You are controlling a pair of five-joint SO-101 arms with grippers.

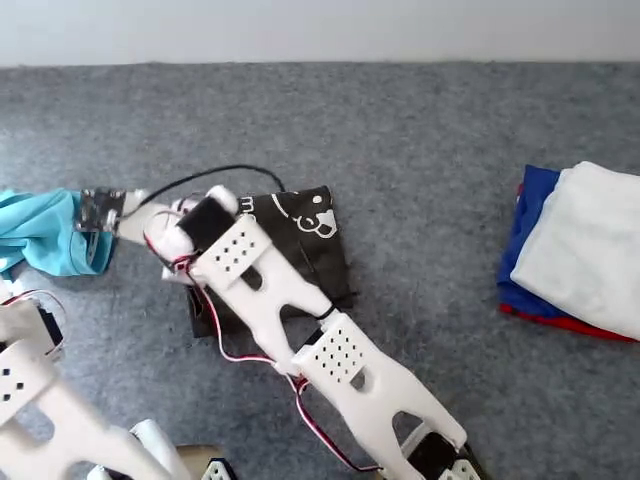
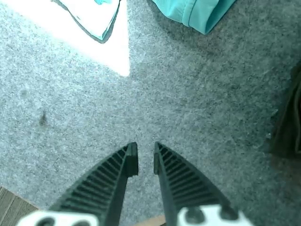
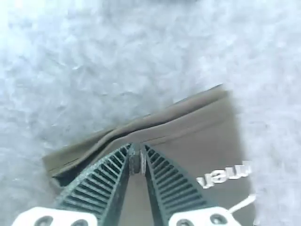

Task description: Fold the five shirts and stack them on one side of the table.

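A dark shirt with white print (image 1: pixel 300 250) lies partly folded mid-table. My right arm (image 1: pixel 260 290) stretches over it from the near edge. In the right wrist view my right gripper (image 3: pixel 136 150) is shut and empty above that shirt (image 3: pixel 197 136), close to its edge. A teal shirt (image 1: pixel 45 235) lies crumpled at the far left. My left gripper (image 2: pixel 146 148) hovers over bare carpet with a narrow gap and nothing in it; the teal shirt (image 2: pixel 193 12) lies ahead and the dark shirt (image 2: pixel 287 122) off to one side. A folded white shirt (image 1: pixel 590 245) tops a blue one (image 1: pixel 530 220) and a red one (image 1: pixel 560 320) at the right.
Grey carpet (image 1: pixel 430 160) covers the table, with free room between the dark shirt and the stack. A black cable (image 1: pixel 220 175) loops behind the right arm. My left arm (image 1: pixel 40 400) occupies the near left corner. The table's edge (image 2: pixel 9 207) lies just behind the left gripper.
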